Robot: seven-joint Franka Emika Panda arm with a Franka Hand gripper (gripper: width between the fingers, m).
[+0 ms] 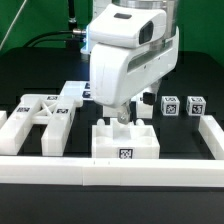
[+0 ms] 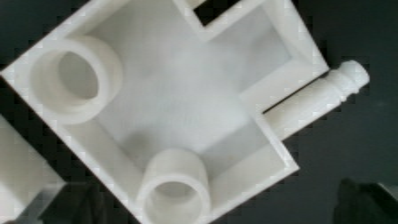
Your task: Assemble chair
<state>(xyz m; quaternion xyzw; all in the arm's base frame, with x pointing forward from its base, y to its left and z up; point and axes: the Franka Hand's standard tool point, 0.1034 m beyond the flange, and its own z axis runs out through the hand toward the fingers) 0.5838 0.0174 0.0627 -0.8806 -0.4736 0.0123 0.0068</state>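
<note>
The chair lies in loose white parts with black-and-white tags. Its chunky seat block sits just behind the front rail, and in the wrist view this seat block fills the picture, showing a round socket and a ribbed peg at one side. My gripper hangs straight over the block's right end, open, with nothing between its fingers. An X-braced side frame lies flat at the exterior view's left. Two small cubes stand in a row at the right.
Long low white border rails run along the front, the left and the right. The marker board lies behind the side frame. Black table surface shows between the parts.
</note>
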